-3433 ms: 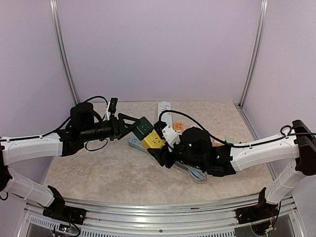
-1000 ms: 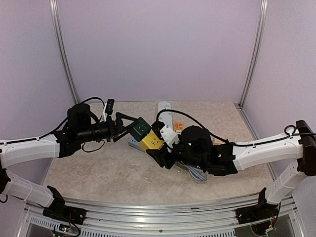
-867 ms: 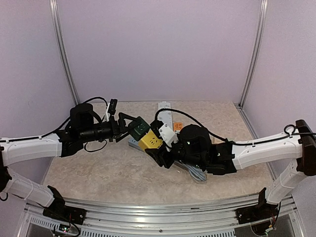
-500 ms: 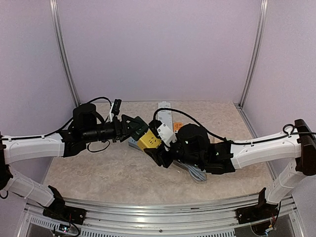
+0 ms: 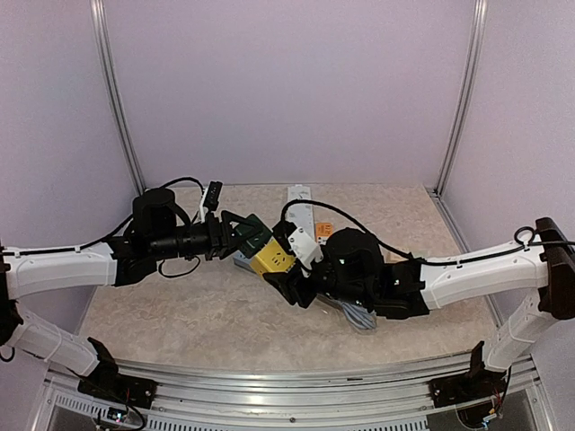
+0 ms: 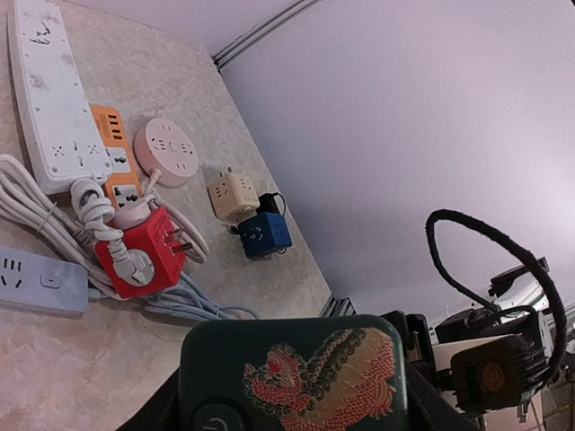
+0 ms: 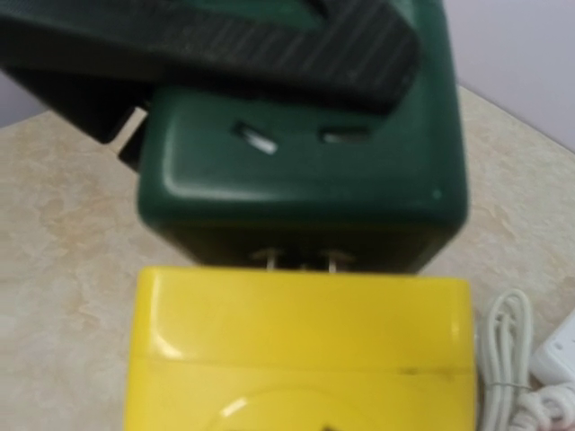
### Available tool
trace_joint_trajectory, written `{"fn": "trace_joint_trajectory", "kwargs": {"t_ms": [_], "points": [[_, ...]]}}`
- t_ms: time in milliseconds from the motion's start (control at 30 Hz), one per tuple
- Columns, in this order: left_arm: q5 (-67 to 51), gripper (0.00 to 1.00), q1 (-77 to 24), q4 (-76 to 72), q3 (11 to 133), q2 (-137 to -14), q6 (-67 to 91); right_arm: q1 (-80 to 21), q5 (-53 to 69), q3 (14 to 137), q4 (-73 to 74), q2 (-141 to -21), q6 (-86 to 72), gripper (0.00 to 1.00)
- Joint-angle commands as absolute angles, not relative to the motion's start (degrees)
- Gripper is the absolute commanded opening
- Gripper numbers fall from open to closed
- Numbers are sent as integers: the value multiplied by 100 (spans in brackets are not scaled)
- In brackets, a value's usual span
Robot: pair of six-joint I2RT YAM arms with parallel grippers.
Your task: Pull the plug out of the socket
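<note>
A dark green cube plug (image 5: 252, 230) with a red dragon print (image 6: 296, 377) is held above the table, its metal prongs (image 7: 267, 259) showing in a thin gap against the yellow cube socket (image 5: 276, 259). My left gripper (image 5: 244, 232) comes in from the left and is shut on the green plug, one black finger (image 6: 162, 409) against each side. A finger lies across the plug's top (image 7: 269, 54) in the right wrist view. My right gripper (image 5: 287, 271) holds the yellow socket (image 7: 305, 341) from the right; its own fingers are hidden.
Behind lie a white power strip (image 6: 40, 90), an orange strip (image 6: 112, 144), a pink round socket (image 6: 166, 151), a red cube (image 6: 135, 251), a beige cube (image 6: 232, 193) and a blue cube (image 6: 265, 233). A grey strip (image 6: 36, 280) and coiled white cables (image 6: 54, 224) lie below the held cubes.
My left gripper has slid right over the green plug and its fingers are now against the plug's sides. The right arm and yellow socket have barely moved.
</note>
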State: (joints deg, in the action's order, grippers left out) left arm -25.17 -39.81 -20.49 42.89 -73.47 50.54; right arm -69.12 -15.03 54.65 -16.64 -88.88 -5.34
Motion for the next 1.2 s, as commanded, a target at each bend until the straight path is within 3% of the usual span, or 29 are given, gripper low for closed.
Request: {"fn": "trace_joint_trajectory", "kwargs": {"t_ms": [0,333,867,1167], "points": [[-2547,33,-3917,-1685,4406,-7196,4736,-6770,-771,5113,-2503,-8362,-538,0],[-2545,32,-3894,-1582,4412,-7119,4702,-6765,-868,5261,-2293,-8488,-527,0],[-1893,28,-3612,-1486,3919,-6735,5225,-7135,-3088,6116,-1039,-9052,-1003,0],[-2175,28,-3499,-1425,3961,-6727,5108,-7148,-2520,6007,-1317,-8936,-620,0]]}}
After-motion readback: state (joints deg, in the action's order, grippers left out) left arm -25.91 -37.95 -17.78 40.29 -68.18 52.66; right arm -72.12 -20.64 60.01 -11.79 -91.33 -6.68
